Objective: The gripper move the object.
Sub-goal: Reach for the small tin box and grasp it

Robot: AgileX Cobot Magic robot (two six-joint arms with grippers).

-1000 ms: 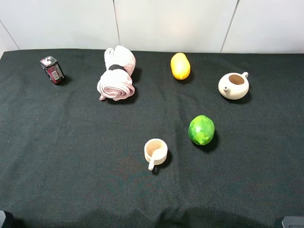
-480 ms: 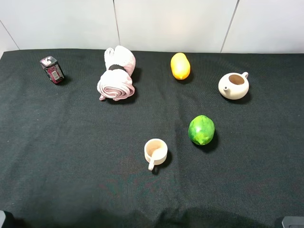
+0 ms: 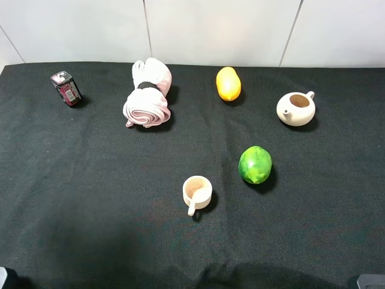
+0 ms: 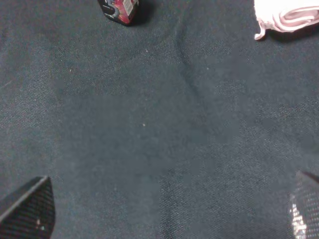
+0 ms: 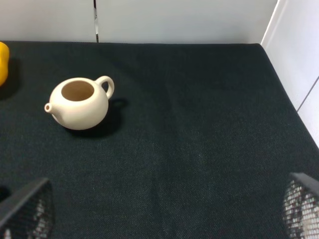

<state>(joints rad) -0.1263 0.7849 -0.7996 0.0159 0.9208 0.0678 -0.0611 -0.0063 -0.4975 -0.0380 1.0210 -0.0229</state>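
Both arms sit at the lower edge of the high view, hardly in the picture. The left gripper [image 4: 164, 214] has its fingers [image 4: 27, 211] spread wide with nothing between them. The right gripper [image 5: 162, 209] is the same, released and empty.

Nearest, at lower centre, is the beige cup [image 3: 197, 192], with the green fruit [image 3: 255, 164] a bit right of it. Farther are the teapot [image 3: 296, 109] at the right, the yellow fruit [image 3: 228, 83] and the rolled pink towel [image 3: 147, 96].

The carton [image 3: 66, 88] stands at the far upper left of the high view. It is upright with its pale top up, and I think turned a little oblique to the table [image 3: 90, 211] edge. It lies ahead of the left fingers and well apart from them, so the left arm is the nearer one. The towel is near the carton on its right but not touching, so I judge it does not block a straight reach.
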